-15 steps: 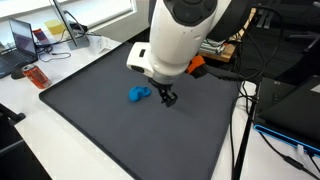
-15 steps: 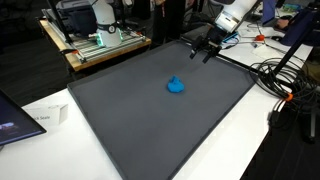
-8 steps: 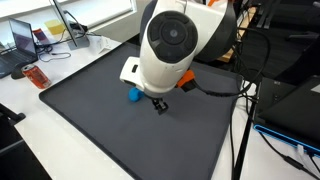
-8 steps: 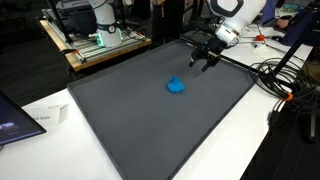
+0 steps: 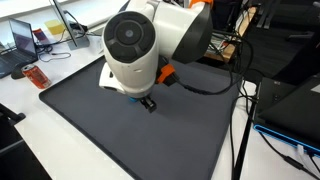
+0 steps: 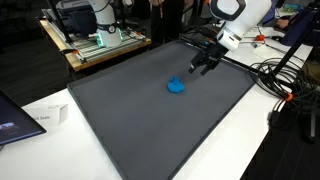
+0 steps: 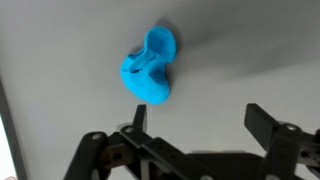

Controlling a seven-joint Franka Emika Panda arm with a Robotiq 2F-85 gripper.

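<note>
- The end effector [image 6: 203,65] is held wide open with nothing gripped, hovering over the dark worktop [image 6: 120,130].
- The little blue piece [image 6: 176,86] is parked roughly mid-worktop, well away from every edge.
- In the wrist view it's seen lying just beyond the spread fingers [image 7: 141,112], untouched.

Over the last second the hand [image 6: 203,65] has travelled a short way over the dark mat [image 6: 130,120]. It now hangs near the blue plastic piece [image 6: 176,86], a little closer to it than before. In an exterior view the white wrist housing [image 5: 135,50] has swung across the frame (it stood further right a second ago) and now hides the blue plastic piece, which lay in plain sight before.
</note>
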